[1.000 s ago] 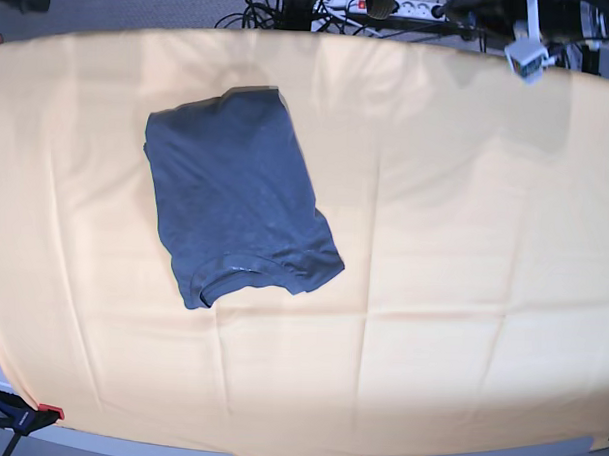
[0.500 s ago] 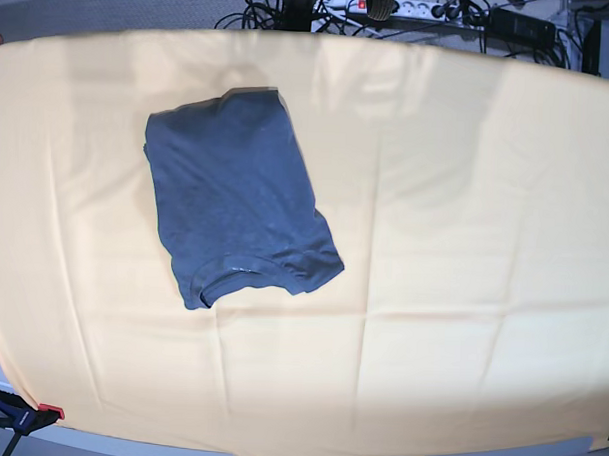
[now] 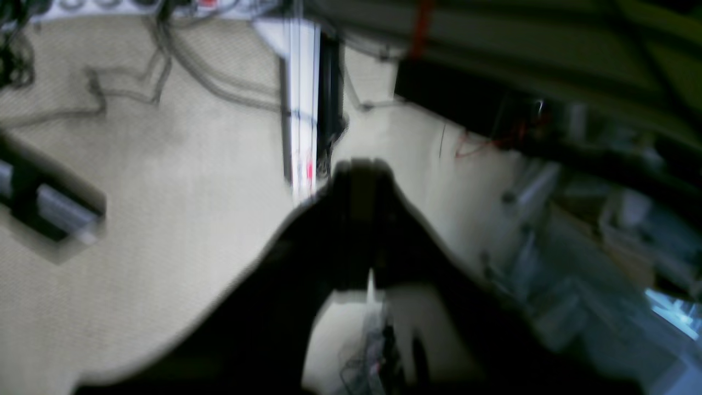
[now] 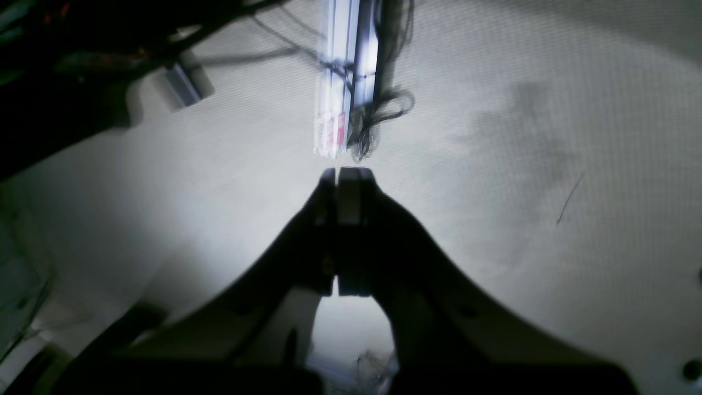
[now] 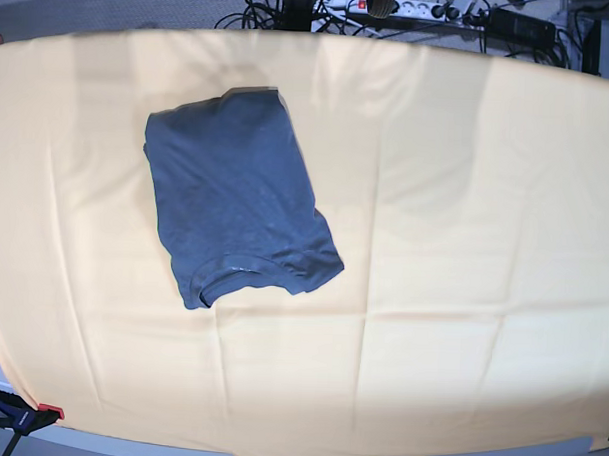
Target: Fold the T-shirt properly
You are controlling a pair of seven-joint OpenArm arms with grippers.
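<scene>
T-shirt [image 5: 235, 201], slate blue-grey, lies folded into a compact, roughly rectangular bundle in the upper left of the base view, set at a slight diagonal. Its ribbed collar [image 5: 245, 271] sits at the lower edge of the bundle, facing the bottom of the frame. It rests flat on the worktop [image 5: 454, 243], which is covered by a yellow-orange cloth with faint crease lines running across it. Nothing touches the garment, and neither arm shows in the base view.

At the top of that view, beyond the worktop's far edge, a white power strip [image 5: 387, 5] and a tangle of dark cables [image 5: 277, 5] lie on the grey floor. A red-and-black clamp [image 5: 23, 415] grips the cloth's edge at the lower left corner.

In the left wrist view the left end effector [image 3: 366, 170] is blurred, but its two dark fingers appear pressed together with nothing between them, over beige carpet. In the right wrist view the right end effector [image 4: 341, 178] is sharper: its fingers meet with only a thin seam between them, holding nothing, below a pale aluminium post [image 4: 345, 77] wrapped with cables.
</scene>
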